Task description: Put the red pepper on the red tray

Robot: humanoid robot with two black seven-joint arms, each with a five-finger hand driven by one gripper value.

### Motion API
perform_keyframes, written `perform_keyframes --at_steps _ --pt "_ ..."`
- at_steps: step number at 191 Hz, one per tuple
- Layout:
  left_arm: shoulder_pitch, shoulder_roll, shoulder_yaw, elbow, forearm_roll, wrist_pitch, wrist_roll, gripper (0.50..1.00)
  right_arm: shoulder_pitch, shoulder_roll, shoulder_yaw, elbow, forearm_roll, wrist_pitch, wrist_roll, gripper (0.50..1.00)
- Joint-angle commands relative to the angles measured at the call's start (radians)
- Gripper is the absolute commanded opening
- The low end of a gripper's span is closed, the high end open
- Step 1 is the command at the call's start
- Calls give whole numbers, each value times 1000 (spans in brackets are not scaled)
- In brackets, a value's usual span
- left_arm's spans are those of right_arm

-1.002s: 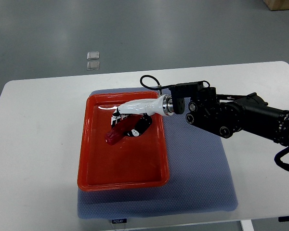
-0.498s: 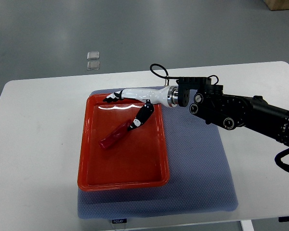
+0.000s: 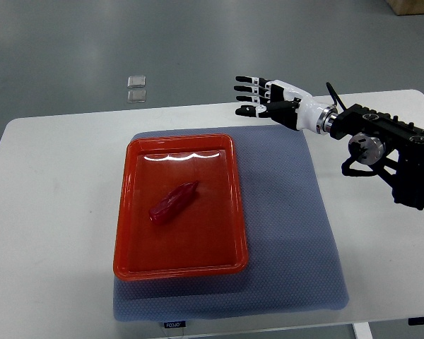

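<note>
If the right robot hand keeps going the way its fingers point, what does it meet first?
Nothing, seemingly: the right robot hand points left past the table's far edge, well clear of the tray; its height is unclear.

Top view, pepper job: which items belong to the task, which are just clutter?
Task items:
- long red pepper, lying inside the tray
- shallow red plastic tray
- right hand, fingers spread, holding nothing, at the table's far edge

Just lying about:
- blue-grey textured mat under the tray
- white table
- two small clear square pieces on the floor beyond
</note>
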Motion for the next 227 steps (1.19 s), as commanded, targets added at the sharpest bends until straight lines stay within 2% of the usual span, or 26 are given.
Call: perform_keyframes --at_steps 1,53,227 --pt "-1 0 0 0 0 0 0 1000 -34 9 27 -63 172 2 -69 909" --pt "1 0 0 0 0 0 0 1000 -67 16 39 -109 409 18 -84 911" --pt "-1 0 0 0 0 0 0 1000 -110 35 44 -111 407 17 -69 913"
